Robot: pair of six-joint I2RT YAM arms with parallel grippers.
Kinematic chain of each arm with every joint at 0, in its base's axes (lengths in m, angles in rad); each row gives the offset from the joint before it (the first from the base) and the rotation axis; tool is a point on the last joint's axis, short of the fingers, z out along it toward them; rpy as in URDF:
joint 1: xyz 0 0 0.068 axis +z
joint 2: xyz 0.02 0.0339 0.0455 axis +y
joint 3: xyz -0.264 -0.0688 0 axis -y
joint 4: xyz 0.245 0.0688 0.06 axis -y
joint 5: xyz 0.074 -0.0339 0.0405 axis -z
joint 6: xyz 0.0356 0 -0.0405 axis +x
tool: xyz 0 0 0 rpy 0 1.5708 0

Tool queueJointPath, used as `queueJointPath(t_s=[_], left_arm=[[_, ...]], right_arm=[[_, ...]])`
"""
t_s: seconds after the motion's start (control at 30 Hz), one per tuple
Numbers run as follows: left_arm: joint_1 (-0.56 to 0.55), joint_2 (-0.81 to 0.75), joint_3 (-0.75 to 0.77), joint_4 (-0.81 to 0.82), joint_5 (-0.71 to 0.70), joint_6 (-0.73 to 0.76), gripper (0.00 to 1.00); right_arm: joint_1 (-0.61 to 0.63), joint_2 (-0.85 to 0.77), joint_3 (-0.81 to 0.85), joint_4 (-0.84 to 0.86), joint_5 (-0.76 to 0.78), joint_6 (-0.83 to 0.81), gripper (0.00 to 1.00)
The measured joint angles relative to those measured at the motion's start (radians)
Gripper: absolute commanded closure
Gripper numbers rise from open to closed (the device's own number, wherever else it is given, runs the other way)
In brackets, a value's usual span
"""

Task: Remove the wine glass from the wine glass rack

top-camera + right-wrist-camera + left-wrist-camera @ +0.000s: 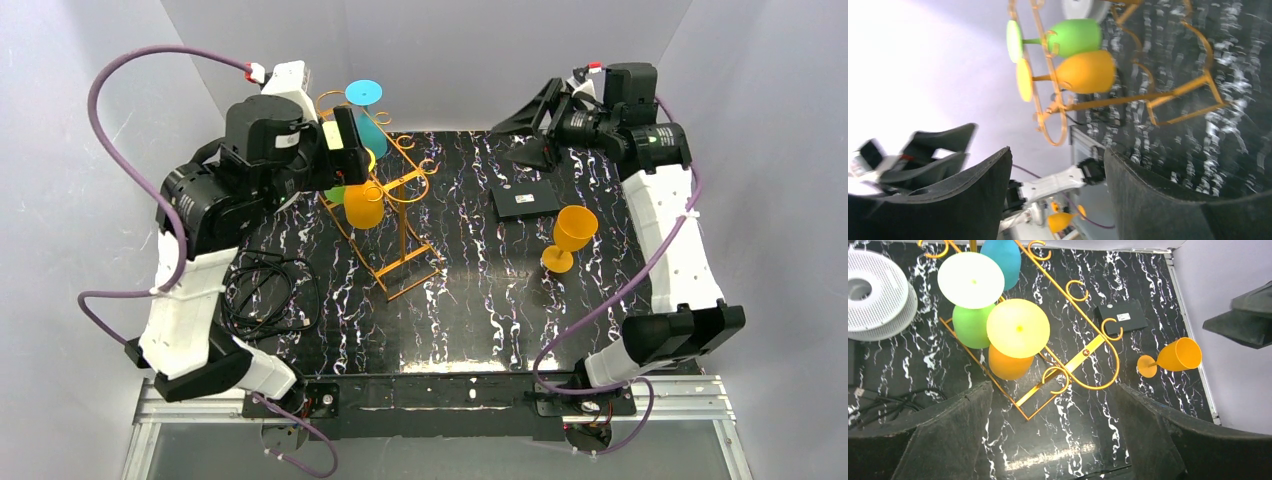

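Black fingers [948, 440] of my left hand [1052, 400] frame the bottom of its wrist view, spread wide and gripping nothing. Beneath them the wine glass rack [1083, 352] stands on the table [1058, 450]. Three glasses hang from it bowl-down. An orange wine glass [1009, 365] is nearest me, a green glass [970, 327] is just beside it, and a blue glass [1004, 257] is cut off by the top edge. From above, my left wrist hides most of the green one. A white spool [873, 295] is cropped at the left edge. Farther right, a second orange glass [1175, 355] stands on the table, well apart from the rack and near a flat black box [1123, 316]. My right hand [1057, 155] is raised by the far right corner, open and empty. Its wrist view is blurred.
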Motion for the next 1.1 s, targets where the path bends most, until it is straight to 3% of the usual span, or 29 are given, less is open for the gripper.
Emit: queueJointPath(t_s=[0.13, 0.43, 0.63, 0.83, 1.1], left_arm=[[0.04, 0.006, -0.036, 0.003, 0.016, -0.07, 0.09], [0.093, -0.098, -0.13, 0.026, 0.051, -0.153, 0.09], [0.093, -0.166, -0.139, 0.022, 0.099, -0.153, 0.08], [0.094, -0.179, -0.138, 0.021, 0.163, -0.146, 0.05], [0.094, -0.146, -0.138, 0.021, 0.2, -0.074, 0.04]], right_arm=[[0.001, 0.054, 0.019, 0.188, -0.104, 0.124, 0.25], [0.011, 0.237, 0.1, 0.377, -0.17, 0.242, 0.27], [0.034, 0.299, 0.153, 0.417, -0.154, 0.275, 0.27], [0.085, 0.415, 0.323, 0.449, -0.148, 0.302, 0.3], [0.103, 0.525, 0.35, 0.531, -0.149, 0.348, 0.32]])
